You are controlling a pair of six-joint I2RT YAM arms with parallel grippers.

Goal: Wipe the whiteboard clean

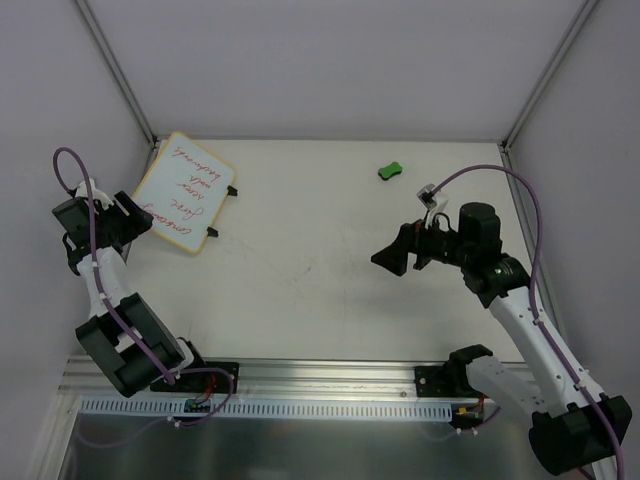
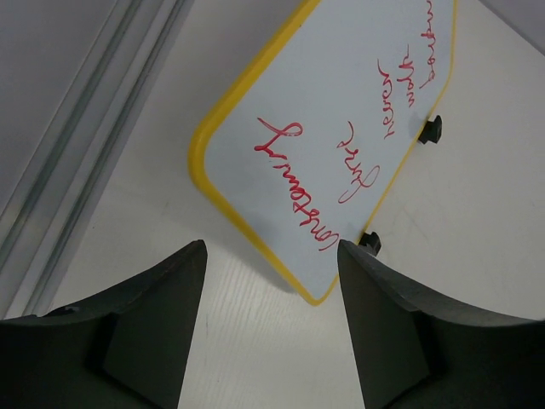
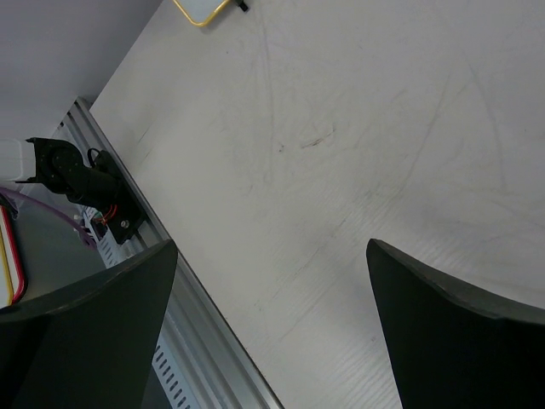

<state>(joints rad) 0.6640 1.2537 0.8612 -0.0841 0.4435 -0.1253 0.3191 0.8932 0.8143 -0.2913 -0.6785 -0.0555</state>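
The whiteboard [image 1: 184, 190] lies at the back left of the table, a white board with a yellow rim and several lines of red handwriting. My left gripper [image 1: 135, 218] hovers by its near corner. In the left wrist view the whiteboard [image 2: 341, 111] fills the upper half, and its near corner lies well below my left gripper [image 2: 271, 247]. The jaws stand apart and neither touches the board. My right gripper [image 1: 395, 255] hovers open over bare table at centre right, and in its wrist view my right gripper [image 3: 272, 247] has nothing between its fingers. A corner of the whiteboard [image 3: 203, 13] shows far off.
A small green eraser block [image 1: 390, 170] lies at the back right. Two black feet [image 2: 432, 129] stick out of the board's right edge. White walls enclose the table on three sides. An aluminium rail [image 1: 300, 375] runs along the front edge.
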